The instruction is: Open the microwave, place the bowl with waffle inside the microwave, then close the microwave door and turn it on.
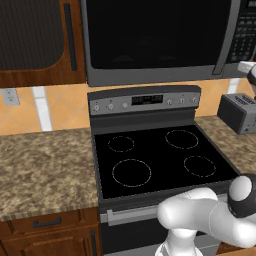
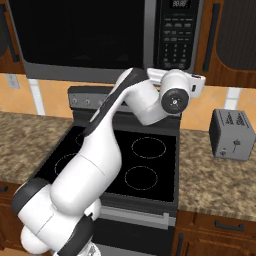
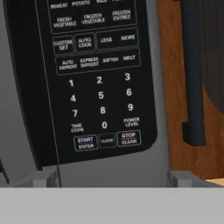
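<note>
Microwave (image 1: 160,40): mounted above the stove, between two wooden cabinets; black and grey, wide dark glass front.
Microwave door (image 2: 80,35): shut, flush with the grey frame; its long grey bar handle (image 1: 223,37) runs down the right side of the glass, just left of the keypad.
Keypad (image 3: 94,78): black panel on the microwave's right end; number buttons in rows, with START/ENTER, CLOCK and STOP/CLEAR along the bottom row.
Gripper (image 3: 113,178): raised in front of the keypad's lower edge, close to it and facing it; whether it touches the panel cannot be told.
Fingers (image 3: 43,178): spread wide, one tip at each lower side of the hand view, nothing between them.
Arm (image 2: 107,145): rises from the near side, bends over the stove and reaches up and right to the microwave's keypad end.
Stove (image 1: 160,155): black glass top with four ringed burners, directly below the microwave; knob panel along its far edge.
Toaster (image 2: 231,134): small, grey, on the worktop to the right of the stove.
Worktop (image 1: 45,165): speckled brown stone, on both sides of the stove.
Cabinet (image 3: 197,87): brown wood with a dark vertical handle, just right of the microwave.
</note>
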